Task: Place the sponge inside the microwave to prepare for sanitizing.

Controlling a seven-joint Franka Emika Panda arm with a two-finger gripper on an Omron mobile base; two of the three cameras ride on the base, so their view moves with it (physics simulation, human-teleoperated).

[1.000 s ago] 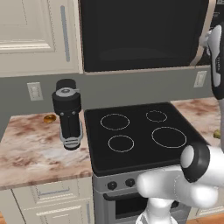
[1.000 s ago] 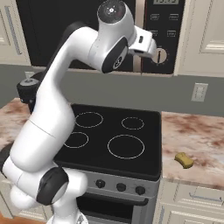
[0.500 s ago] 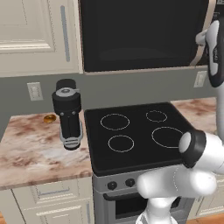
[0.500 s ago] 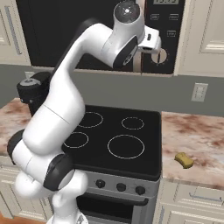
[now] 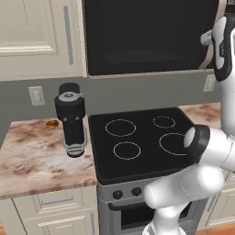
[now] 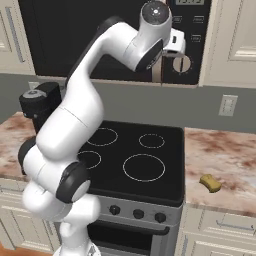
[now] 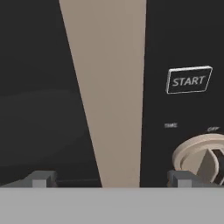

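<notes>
The microwave [image 5: 147,36] hangs above the stove, a black box with its dark glass door shut. In the hand view its beige handle [image 7: 113,96] runs down the middle, and my gripper [image 7: 111,179] is open with one fingertip on each side of it. The START button [image 7: 189,80] and the round knob [image 7: 203,159] lie to the right. From the right base view my gripper [image 6: 161,60] is raised against the microwave [image 6: 65,35], just left of the knob [image 6: 181,63]. The sponge [image 6: 210,183], a small dull-yellow block, lies on the marble counter right of the stove, far below the hand.
A black stovetop [image 5: 142,137] with several burner rings lies under the microwave. A tall black appliance [image 5: 71,119] stands on the left counter, with a small amber disc [image 5: 52,124] beside it. Cabinets flank the microwave, and a wall outlet [image 6: 227,105] sits above the right counter.
The arm has stretched further up and forward, bringing the open gripper closer to the microwave's handle. The sponge has stayed in place.
</notes>
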